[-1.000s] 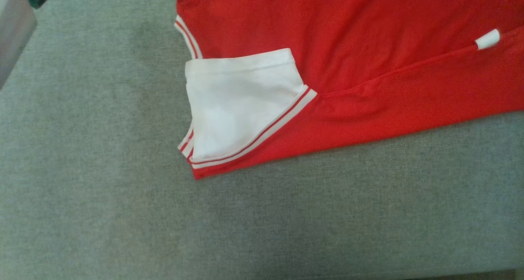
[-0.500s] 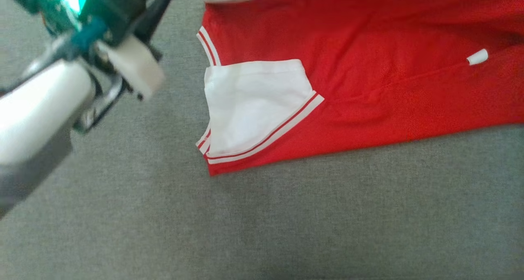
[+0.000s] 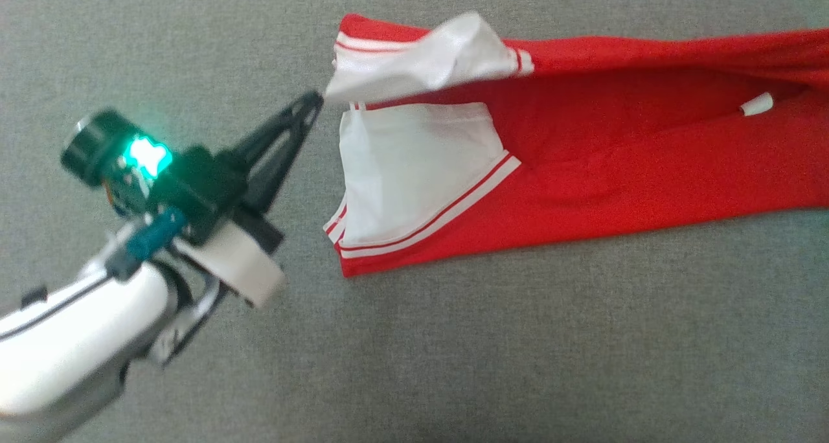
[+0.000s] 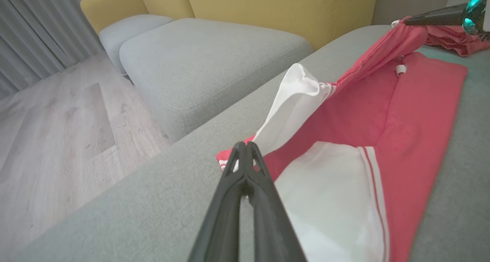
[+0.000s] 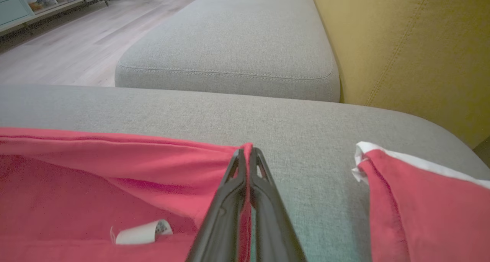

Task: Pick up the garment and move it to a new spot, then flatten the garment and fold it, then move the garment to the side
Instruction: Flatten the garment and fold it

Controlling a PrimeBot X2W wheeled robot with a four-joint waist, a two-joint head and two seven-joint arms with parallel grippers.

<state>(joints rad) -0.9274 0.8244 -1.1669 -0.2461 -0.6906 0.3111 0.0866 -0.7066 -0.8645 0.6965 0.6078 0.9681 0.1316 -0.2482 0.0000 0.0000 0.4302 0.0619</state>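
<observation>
The garment (image 3: 615, 158) is red with white sleeves and striped cuffs, and lies spread on a grey cushion (image 3: 518, 352). My left gripper (image 3: 316, 100) is shut on the cuff end of the far white sleeve (image 3: 427, 57), holding it raised over the near white sleeve (image 3: 408, 171). In the left wrist view the shut fingers (image 4: 245, 153) pinch that cuff, and the garment (image 4: 413, 112) stretches away to my right gripper (image 4: 421, 20). In the right wrist view my right gripper (image 5: 247, 154) is shut on the red far edge of the garment (image 5: 115, 170), lifting it. A small white tag (image 3: 756, 105) lies on the red cloth.
A yellow sofa back (image 5: 402, 43) rises beyond the cushion. A second grey cushion (image 4: 210, 59) stands next to it, with wooden floor (image 4: 49, 131) past its edge. More red cloth with a white edge (image 5: 421, 200) lies bunched at the right of the right wrist view.
The head camera has shifted. My left arm has come into view at the lower left. The far white sleeve and far red edge now show lifted above the near sleeve.
</observation>
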